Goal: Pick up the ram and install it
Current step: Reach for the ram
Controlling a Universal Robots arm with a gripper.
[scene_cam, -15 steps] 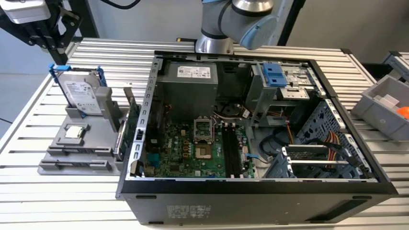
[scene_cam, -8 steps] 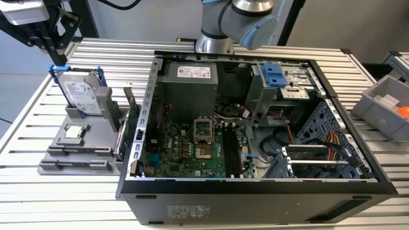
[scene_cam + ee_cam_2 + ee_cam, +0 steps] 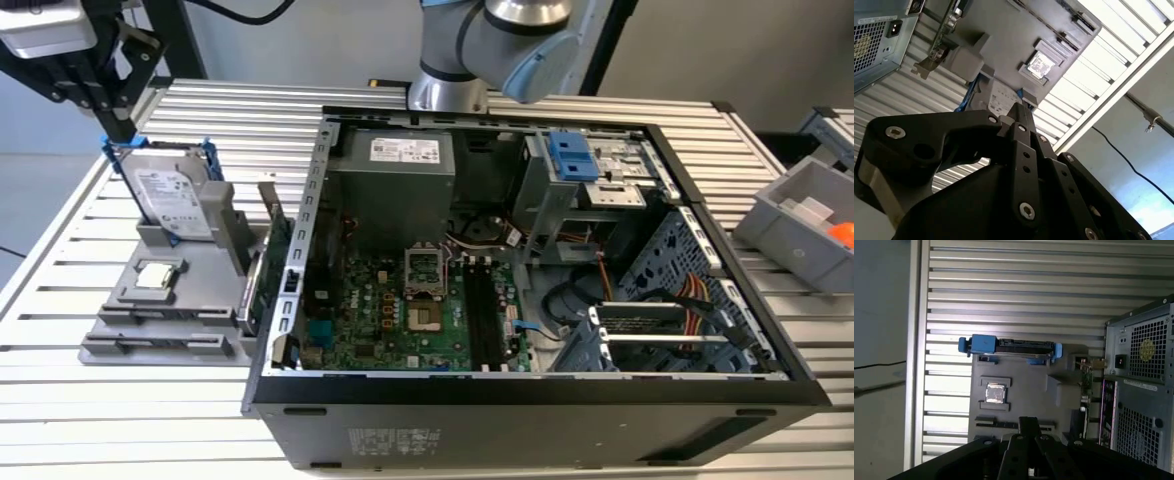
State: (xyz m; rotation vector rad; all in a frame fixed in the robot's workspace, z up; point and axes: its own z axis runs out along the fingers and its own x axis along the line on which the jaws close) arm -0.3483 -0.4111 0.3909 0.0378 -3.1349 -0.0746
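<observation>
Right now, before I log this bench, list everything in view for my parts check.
computer case: one, black, open, table centre
motherboard: one, green, inside case
hard drive: one, silver, blue-framed, upright on tray
processor chip: one, silver, tray middle
expansion card: one, green, seemingly on edge at tray's case side
tray: one, grey, exterior view's left
bin: one, grey, exterior view's right
table: one, silver slats
gripper: one, black, shut, above tray

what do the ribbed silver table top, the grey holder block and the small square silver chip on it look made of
Ribbed silver table top: likely bare aluminium; straight, even slats with a dull metallic sheen. Grey holder block: probably matte plastic; uniform colour, no glare. Small square silver chip: a metal lid, judging by its bright reflection in the first wrist view.
</observation>
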